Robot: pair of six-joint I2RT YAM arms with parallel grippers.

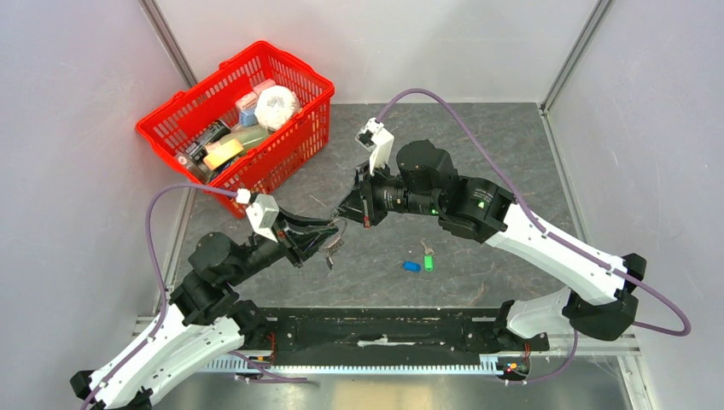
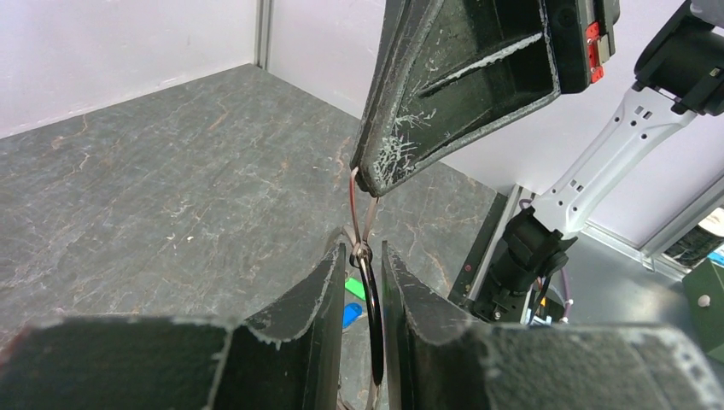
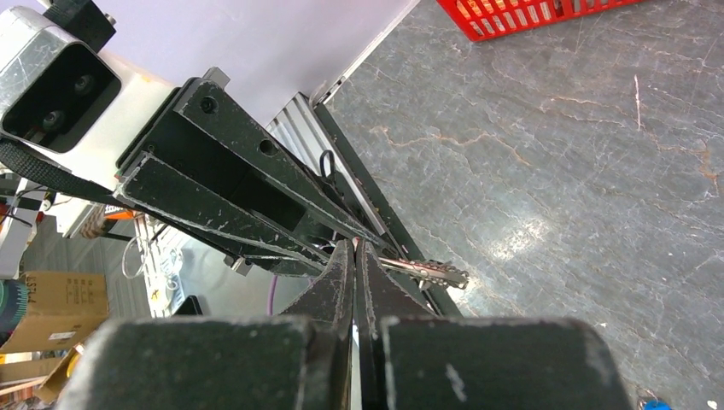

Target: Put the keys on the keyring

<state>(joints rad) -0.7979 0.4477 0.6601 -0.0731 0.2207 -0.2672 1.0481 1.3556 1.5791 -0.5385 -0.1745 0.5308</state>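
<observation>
Keyring [image 2: 354, 209] between left gripper's part-open fingers, its wire pinched in right gripper [image 3: 353, 249].

one keyring [image 2: 362, 250], one basket [image 1: 286, 158], one blue key [image 1: 411, 266], one green key [image 1: 428, 262]

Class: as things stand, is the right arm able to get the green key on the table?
Probably not yet: the right claw is shut on the keyring, which the left claw does not yet grip. The green key itself lies uncovered.
</observation>
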